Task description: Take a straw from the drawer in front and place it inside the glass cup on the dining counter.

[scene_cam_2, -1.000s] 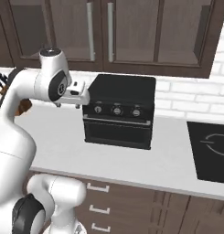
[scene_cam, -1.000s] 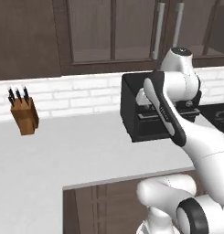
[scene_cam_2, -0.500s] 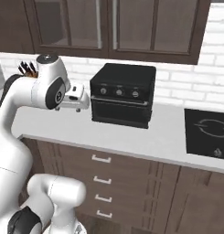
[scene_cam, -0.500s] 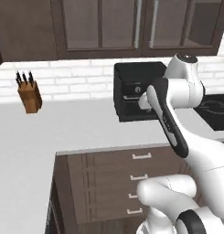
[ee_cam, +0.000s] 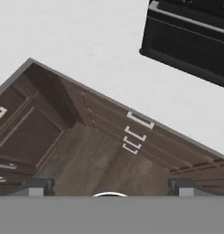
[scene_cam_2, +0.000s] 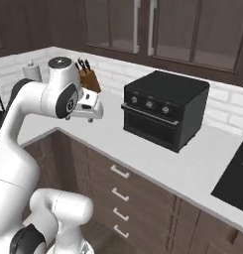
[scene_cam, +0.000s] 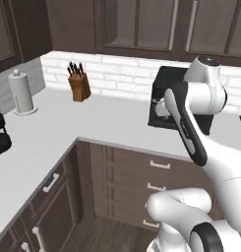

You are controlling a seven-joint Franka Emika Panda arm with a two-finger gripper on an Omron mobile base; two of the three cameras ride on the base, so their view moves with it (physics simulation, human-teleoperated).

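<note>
Claw point(ee_cam: 109, 185) spread wide and empty, high above the worktop point(ee_cam: 86, 50), with the shut drawer point(ee_cam: 140, 120) below and slightly ahead, probably the topmost of the stack.

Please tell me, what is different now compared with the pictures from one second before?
The base has backed away from the wall counter, so both base views now show the drawers below and a paper towel roll. The toaster oven and knife block stayed put. The gripper holds nothing.

White wall counter point(scene_cam: 68, 123) bearing black toaster oven point(scene_cam_2: 165, 109), knife block point(scene_cam: 78, 83), paper-towel roll point(scene_cam: 21, 93).
</note>
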